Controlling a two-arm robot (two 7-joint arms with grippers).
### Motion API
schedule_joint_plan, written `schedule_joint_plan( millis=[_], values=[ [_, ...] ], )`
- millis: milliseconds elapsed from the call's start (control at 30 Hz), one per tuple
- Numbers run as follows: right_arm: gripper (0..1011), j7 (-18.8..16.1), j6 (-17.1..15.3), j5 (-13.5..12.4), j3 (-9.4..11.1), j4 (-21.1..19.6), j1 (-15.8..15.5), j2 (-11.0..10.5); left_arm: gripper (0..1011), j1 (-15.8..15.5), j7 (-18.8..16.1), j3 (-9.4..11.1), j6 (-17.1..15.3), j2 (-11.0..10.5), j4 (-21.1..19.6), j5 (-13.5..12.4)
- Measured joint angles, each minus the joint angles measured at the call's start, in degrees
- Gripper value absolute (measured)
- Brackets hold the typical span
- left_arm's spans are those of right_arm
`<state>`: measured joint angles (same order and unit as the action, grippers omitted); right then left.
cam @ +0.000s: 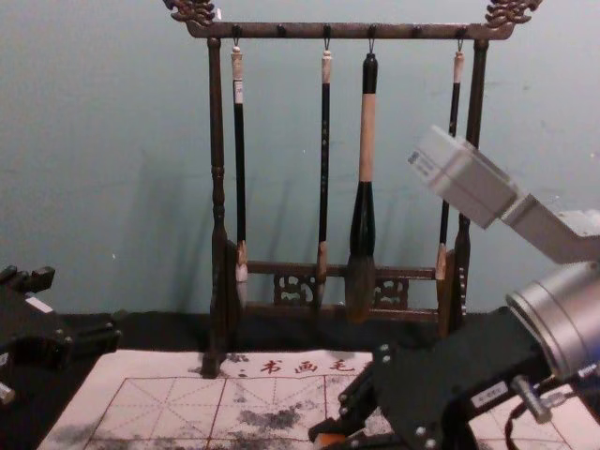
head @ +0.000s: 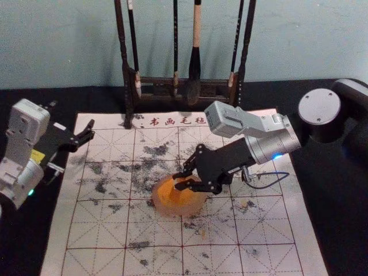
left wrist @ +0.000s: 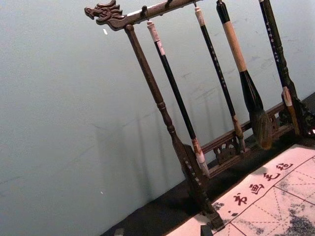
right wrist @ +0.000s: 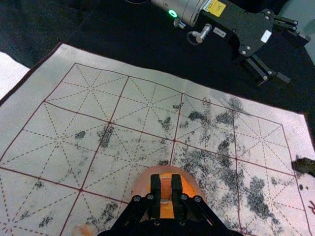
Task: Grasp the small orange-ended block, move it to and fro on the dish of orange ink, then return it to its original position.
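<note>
While the left tool hangs with its fingers spread, near the mat's far left corner, the right tool is at work over the dish, near the middle of the mat. It comes in from the right and pinches the block between its two fingertips. The block is in the right tool's grip, above or in the orange ink within the dish's rim; whether it touches the ink, I cannot tell. The mat lies on the black worktop, printed with red grid lines and marked by dark smudges, plus a few faint orange spots to the right of the dish. Behind stands a dark rack, from which four brushes hang upright, one much thicker than the others.
</note>
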<state>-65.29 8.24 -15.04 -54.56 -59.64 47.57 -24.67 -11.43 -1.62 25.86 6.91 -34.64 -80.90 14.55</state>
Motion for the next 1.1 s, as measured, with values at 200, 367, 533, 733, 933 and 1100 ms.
schedule_joint_plan(
  millis=[200, 367, 533, 733, 933, 1100],
  values=[
    [129, -0.2, 0.5, 0.1, -0.3, 1.9, 0.8, 1.5, 1001, 0.0, 0.0, 0.0, 0.0, 0.0, 0.0, 0.0],
    [129, -0.2, 0.8, 0.3, -0.4, 3.2, 1.3, 2.3, 1001, 0.0, 0.0, 0.0, 0.0, 0.0, 0.0, 0.0],
    [129, -0.1, 1.2, 0.6, -0.4, 4.9, 2.0, 3.4, 1001, 0.0, 0.0, 0.0, 0.0, 0.0, 0.0, 0.0],
    [129, 0.3, 1.5, 0.9, -0.3, 6.2, 2.4, 4.1, 1001, 0.0, 0.0, 0.0, 0.0, 0.0, 0.0, 0.0],
    [129, 0.7, 1.4, 1.4, 0.1, 6.2, 2.5, 3.9, 1001, 0.0, 0.0, 0.0, 0.0, 0.0, 0.0, 0.0],
    [129, 0.9, 1.3, 1.5, 0.4, 5.9, 2.4, 3.7, 1001, 0.0, 0.0, 0.0, 0.0, 0.0, 0.0, 0.0]
  ],
)
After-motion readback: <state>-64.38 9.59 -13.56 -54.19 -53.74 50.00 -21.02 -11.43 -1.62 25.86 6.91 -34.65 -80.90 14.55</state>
